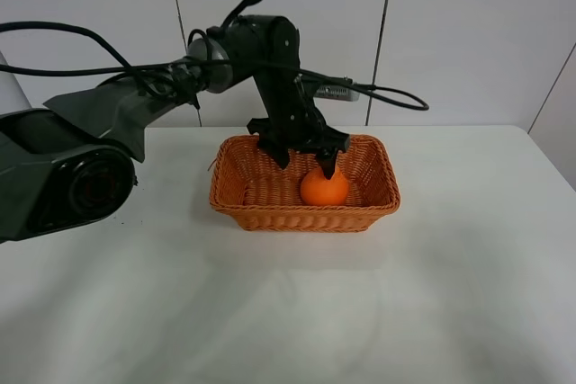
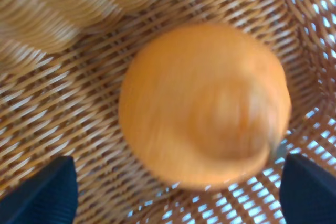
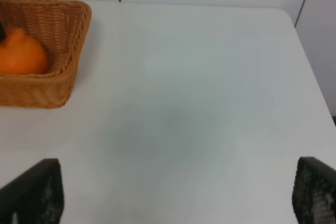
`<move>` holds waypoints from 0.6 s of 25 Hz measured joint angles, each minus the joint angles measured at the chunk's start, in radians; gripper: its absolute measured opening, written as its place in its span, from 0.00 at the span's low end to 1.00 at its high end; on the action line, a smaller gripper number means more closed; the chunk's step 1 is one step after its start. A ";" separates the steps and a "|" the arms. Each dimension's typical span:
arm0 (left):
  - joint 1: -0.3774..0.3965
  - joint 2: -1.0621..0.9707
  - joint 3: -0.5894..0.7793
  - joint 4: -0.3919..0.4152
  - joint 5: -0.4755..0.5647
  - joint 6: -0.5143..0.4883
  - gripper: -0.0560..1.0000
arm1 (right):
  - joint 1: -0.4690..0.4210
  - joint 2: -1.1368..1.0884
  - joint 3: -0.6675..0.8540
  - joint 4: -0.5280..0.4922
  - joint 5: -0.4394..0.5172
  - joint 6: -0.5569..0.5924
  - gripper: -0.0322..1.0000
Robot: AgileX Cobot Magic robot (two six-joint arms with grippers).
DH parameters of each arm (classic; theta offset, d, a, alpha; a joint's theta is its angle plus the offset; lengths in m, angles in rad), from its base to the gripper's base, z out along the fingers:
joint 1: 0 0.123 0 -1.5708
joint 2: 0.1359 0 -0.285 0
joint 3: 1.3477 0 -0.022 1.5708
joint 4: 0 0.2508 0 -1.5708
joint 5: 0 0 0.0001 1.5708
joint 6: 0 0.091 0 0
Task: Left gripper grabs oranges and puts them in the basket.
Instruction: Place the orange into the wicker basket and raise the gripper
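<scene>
The orange lies inside the wicker basket, toward its right half, resting on the woven floor. My left gripper hangs just above it over the basket, fingers splayed open and holding nothing. In the left wrist view the orange is blurred and fills the middle over the basket weave, with my left gripper fingertips wide apart on either side. The right wrist view shows the orange in the basket. My right gripper is open over bare table.
The basket stands at the back middle of a white table, close to the white panelled wall. The left arm and its black cable reach in from the left. The table's far right corner shows in the right wrist view.
</scene>
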 joint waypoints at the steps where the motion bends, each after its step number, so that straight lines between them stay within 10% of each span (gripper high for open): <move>1: 0.006 -0.001 -0.033 -0.001 0.000 0.000 0.89 | 0.000 0.000 0.000 0.000 0.000 0.000 0.70; 15: 0.275 -0.097 -0.090 -0.003 0.002 0.044 0.88 | 0.000 0.000 0.000 0.000 0.000 0.000 0.70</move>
